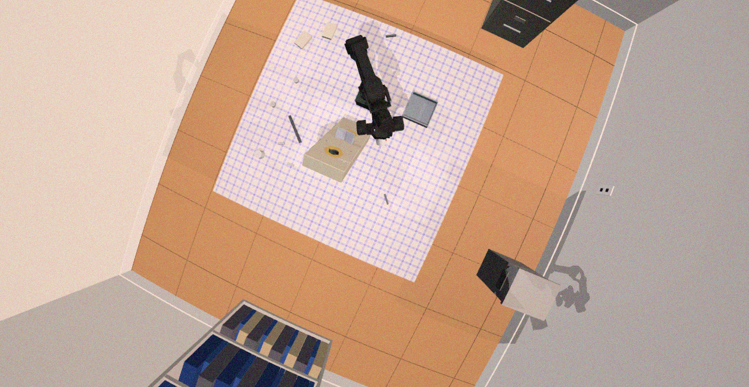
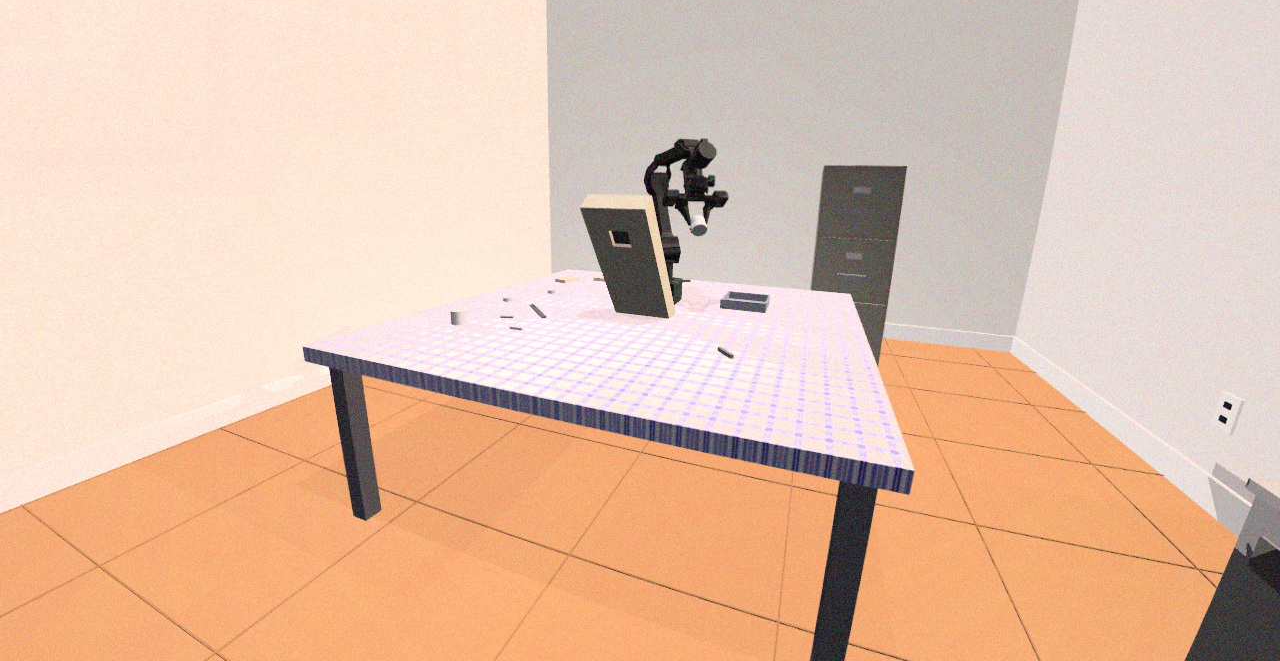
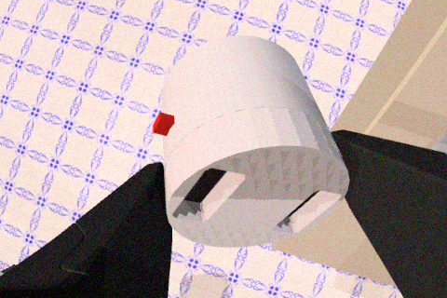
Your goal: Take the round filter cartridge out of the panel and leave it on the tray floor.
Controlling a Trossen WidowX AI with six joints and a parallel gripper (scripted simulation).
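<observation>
The white filter cartridge is out of the panel and in the air, with two slots on its near face and a small red block on its side. My gripper is shut on it, one black finger on each side. The service panel leans on the table beside the arm, its yellow-ringed opening dark. The grey tray lies to the right of the panel; the cartridge is high above the table, between panel and tray in the exterior view.
A dark bar and a small white cylinder lie left of the panel. A short dark piece lies on its other side. Two pale blocks, one beside the other, lie at the far left corner.
</observation>
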